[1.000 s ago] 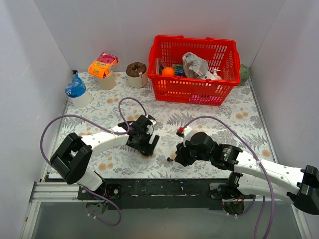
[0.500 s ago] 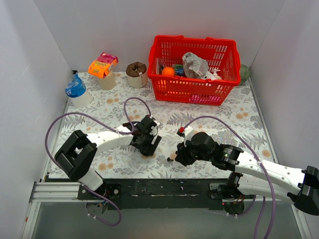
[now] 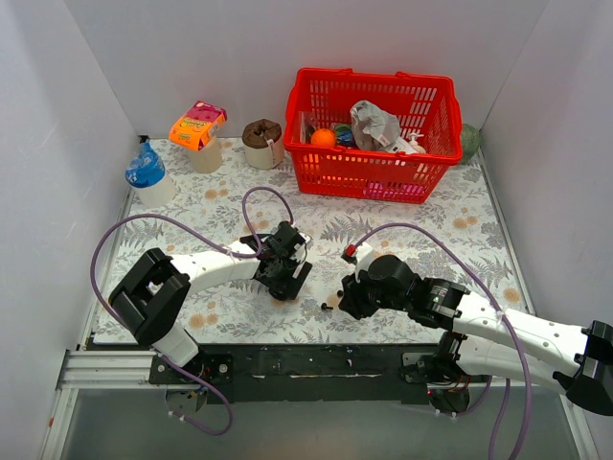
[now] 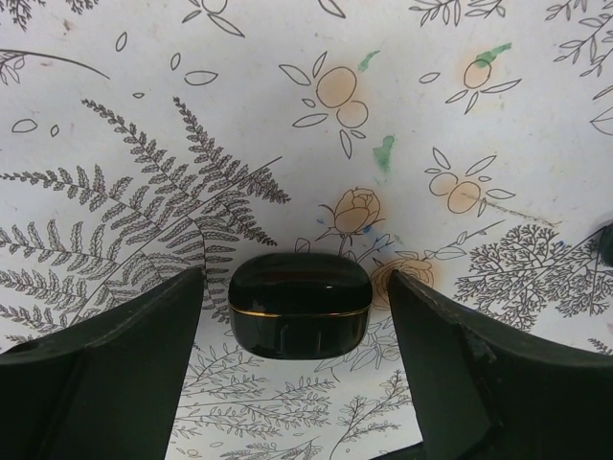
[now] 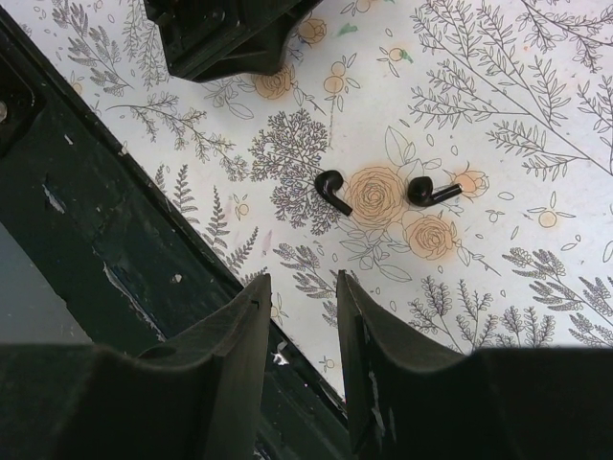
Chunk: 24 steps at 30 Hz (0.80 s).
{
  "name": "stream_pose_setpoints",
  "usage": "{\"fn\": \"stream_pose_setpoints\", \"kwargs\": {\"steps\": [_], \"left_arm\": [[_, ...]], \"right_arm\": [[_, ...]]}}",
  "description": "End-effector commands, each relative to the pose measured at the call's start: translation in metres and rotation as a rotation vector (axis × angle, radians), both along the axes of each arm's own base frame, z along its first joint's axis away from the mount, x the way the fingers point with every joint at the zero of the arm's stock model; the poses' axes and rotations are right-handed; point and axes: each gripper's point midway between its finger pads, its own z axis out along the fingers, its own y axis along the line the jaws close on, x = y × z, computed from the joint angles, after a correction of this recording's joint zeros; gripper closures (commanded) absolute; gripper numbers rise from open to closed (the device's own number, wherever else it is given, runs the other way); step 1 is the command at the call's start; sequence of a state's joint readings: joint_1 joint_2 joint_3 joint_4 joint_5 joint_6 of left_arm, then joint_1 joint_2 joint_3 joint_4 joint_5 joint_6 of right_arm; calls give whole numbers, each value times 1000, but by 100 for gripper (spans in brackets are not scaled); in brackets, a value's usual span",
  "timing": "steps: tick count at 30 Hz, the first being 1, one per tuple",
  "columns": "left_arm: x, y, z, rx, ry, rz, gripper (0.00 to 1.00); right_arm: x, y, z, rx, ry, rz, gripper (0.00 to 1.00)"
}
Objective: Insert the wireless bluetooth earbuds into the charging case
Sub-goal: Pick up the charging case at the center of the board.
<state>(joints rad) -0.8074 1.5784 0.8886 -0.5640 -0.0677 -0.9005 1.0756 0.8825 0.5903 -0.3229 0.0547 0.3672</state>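
In the left wrist view a glossy black charging case with a thin gold seam lies closed on the floral cloth. My left gripper is open around it, with a gap of cloth on each side between fingers and case. Two black earbuds lie apart on rose prints in the right wrist view. They are ahead of my right gripper, which is open by a narrow gap with nothing in it. From above, the left gripper and right gripper are close together near the front middle.
A red basket full of items stands at the back. A blue-capped bottle, an orange-wrapped cup and a brown cup line the back left. The black front rail runs just beside the right gripper.
The left gripper has shifted slightly right towards the table's middle and its jaws have narrowed a little. The right arm has barely moved.
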Motion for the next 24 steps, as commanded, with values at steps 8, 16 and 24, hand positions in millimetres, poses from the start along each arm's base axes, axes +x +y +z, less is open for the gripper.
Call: {"fn": "stream_pose_setpoints", "kwargs": {"steps": [8, 16, 24], "left_arm": [[-9, 7, -3, 36, 43, 2, 32], [-13, 4, -2, 19, 61, -8, 84], [18, -27, 68, -204, -192, -20, 100]], "right_arm": [[3, 0, 8, 10, -27, -7, 58], [3, -6, 12, 10, -33, -22, 58], [14, 9, 60, 102, -79, -49, 58]]}}
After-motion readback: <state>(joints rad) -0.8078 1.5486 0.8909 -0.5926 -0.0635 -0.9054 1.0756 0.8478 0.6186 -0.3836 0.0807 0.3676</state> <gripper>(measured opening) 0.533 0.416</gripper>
